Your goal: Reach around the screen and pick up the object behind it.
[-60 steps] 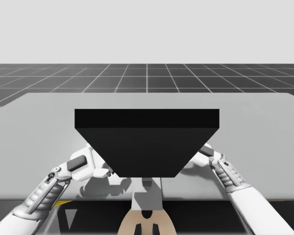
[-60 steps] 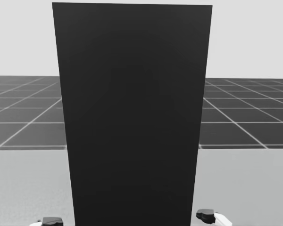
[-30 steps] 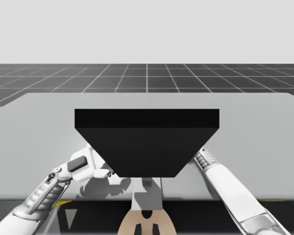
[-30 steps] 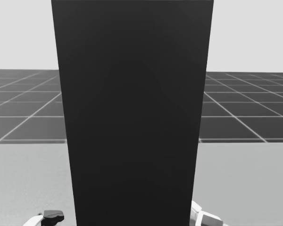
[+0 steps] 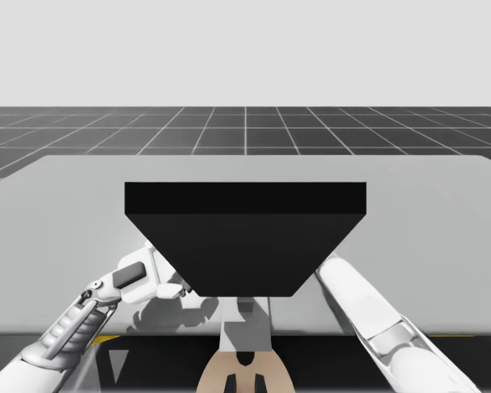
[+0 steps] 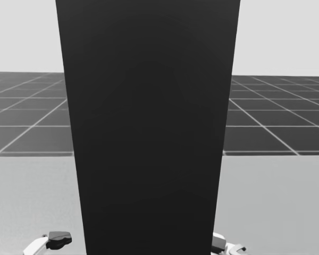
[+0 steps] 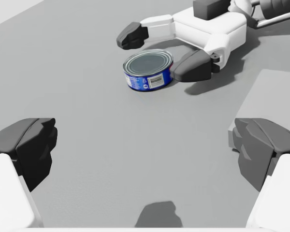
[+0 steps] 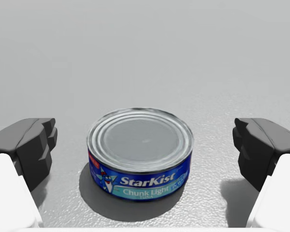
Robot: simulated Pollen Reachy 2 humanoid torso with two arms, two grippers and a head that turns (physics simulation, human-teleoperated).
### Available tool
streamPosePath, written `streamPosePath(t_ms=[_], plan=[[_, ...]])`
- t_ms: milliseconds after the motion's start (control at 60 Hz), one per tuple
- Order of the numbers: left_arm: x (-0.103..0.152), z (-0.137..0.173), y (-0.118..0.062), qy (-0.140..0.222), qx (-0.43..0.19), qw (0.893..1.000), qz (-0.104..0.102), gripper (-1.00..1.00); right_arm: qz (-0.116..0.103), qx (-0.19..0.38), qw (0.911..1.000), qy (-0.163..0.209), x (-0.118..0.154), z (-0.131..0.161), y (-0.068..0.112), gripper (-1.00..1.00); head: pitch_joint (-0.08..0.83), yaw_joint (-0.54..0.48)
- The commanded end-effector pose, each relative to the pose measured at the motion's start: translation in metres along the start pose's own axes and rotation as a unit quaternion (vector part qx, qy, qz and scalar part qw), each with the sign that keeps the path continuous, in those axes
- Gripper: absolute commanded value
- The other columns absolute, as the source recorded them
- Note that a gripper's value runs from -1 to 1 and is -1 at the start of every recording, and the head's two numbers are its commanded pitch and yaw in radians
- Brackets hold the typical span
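Observation:
A tall black screen (image 5: 245, 237) (image 6: 149, 127) stands upright on the table. Behind it lies a flat blue can (image 8: 140, 152) (image 7: 148, 70) with a silver lid. My right gripper (image 8: 145, 140) is open, with the can between its fingers and gaps on both sides. Seen from the left wrist, the right gripper (image 7: 162, 52) straddles the can, one dark fingertip on either side. My left gripper (image 7: 145, 145) is open with nothing in it, some way short of the can. From above, the left gripper (image 5: 159, 282) sits beside the screen's left edge, and my right arm (image 5: 368, 303) runs in behind the screen.
The grey table (image 5: 65, 205) spreads wide on both sides of the screen and beyond it. A dark gridded floor (image 5: 245, 127) lies past the far edge. A pale raised patch (image 7: 275, 92) lies on the table to one side of my left gripper.
My right arm has pushed forward along the screen's right side, so its gripper is now hidden behind the screen from above. My head has turned slightly. The left arm stays put.

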Motion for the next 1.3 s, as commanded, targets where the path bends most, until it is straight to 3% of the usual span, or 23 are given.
streamPosePath(t_ms=[17,117,150,167,183,200,400,567,817,1050,1300], plan=[[0.000,0.000,-0.001,0.001,-0.001,1.000,-0.002,-1.00,-0.005,0.019,0.9998,0.010,-0.009,-0.013,0.000,-1.00,0.190,-0.04],[0.000,0.000,-0.001,0.001,-0.001,1.000,-0.003,-1.00,-0.016,0.026,0.9990,0.032,-0.017,-0.017,0.004,-0.93,0.192,-0.04],[-0.001,0.000,-0.001,0.001,-0.001,1.000,-0.003,-1.00,-0.021,0.015,0.9990,0.035,-0.019,-0.018,0.005,-0.02,0.192,-0.04],[-0.001,0.000,-0.001,0.001,0.000,1.000,-0.004,-1.00,-0.024,0.012,0.9990,0.037,-0.020,-0.018,0.005,0.27,0.192,-0.04],[-0.001,0.000,-0.001,0.002,0.000,1.000,-0.004,-1.00,-0.021,0.011,0.9989,0.040,-0.022,-0.018,0.005,0.96,0.192,-0.04],[-0.001,0.000,0.000,0.002,-0.001,1.000,-0.004,-1.00,-0.021,0.011,0.9989,0.041,-0.022,-0.018,0.005,0.99,0.192,-0.04],[-0.001,0.000,-0.001,0.003,-0.001,1.000,-0.009,-1.00,-0.023,-0.006,0.9983,0.052,-0.027,-0.015,0.002,1.00,0.193,-0.04],[-0.001,0.000,0.000,0.005,0.003,1.000,-0.011,-1.00,0.005,-0.020,0.9980,0.060,-0.009,0.001,0.001,1.00,0.191,-0.04],[-0.001,0.002,0.003,0.002,0.009,1.000,-0.010,-1.00,0.059,-0.078,0.9940,0.049,0.023,0.076,-0.002,1.00,0.187,-0.05],[0.000,0.002,0.004,0.002,0.012,1.000,-0.009,-1.00,0.083,-0.148,0.9846,0.042,0.036,0.147,-0.008,1.00,0.183,-0.05],[0.000,0.002,0.004,0.002,0.014,1.000,-0.009,-1.00,0.115,-0.201,0.9721,0.036,0.067,0.199,-0.016,1.00,0.176,-0.05]])
